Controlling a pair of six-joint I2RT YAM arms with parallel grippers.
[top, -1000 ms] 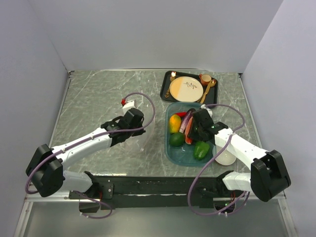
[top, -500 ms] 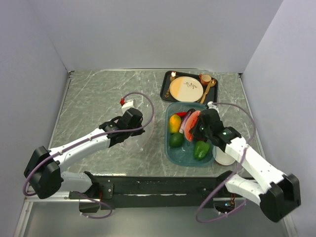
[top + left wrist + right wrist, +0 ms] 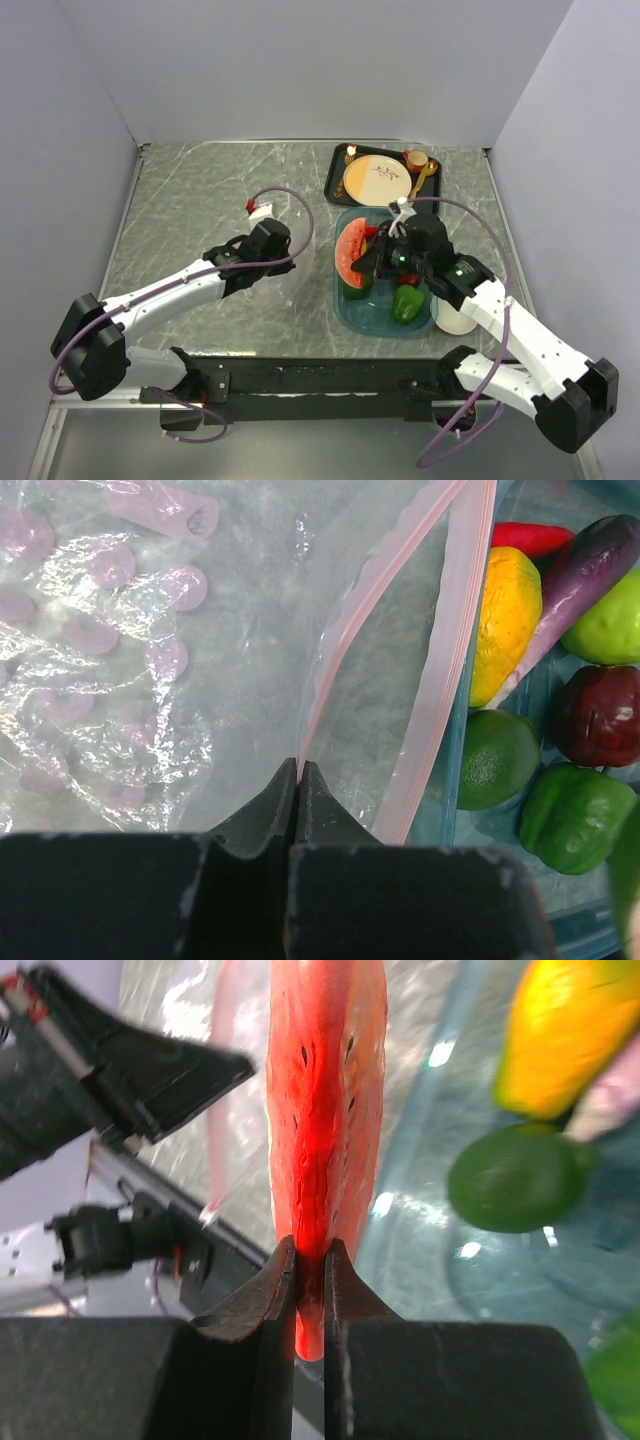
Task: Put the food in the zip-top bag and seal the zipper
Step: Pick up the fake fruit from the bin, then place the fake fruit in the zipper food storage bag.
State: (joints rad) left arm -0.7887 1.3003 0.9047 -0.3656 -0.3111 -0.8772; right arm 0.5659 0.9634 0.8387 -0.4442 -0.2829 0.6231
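The clear zip-top bag lies on the table left of the teal tray, its mouth toward the tray. My left gripper is shut on one lip of the pink zipper, holding the mouth apart; from above it sits by the bag. My right gripper is shut on the red watermelon slice, which hangs over the tray's left side. In the tray lie a yellow-orange fruit, a purple eggplant, a lime, a green pepper and a dark red fruit.
A black tray with a tan plate, gold cutlery and a small cup stands behind the teal tray. A white bowl sits at the tray's right front corner under my right arm. Grey walls close in the table.
My right gripper has closed on the watermelon slice, lifted it out of the tray and carried it left toward the bag. The left arm has stayed still, holding the zipper.
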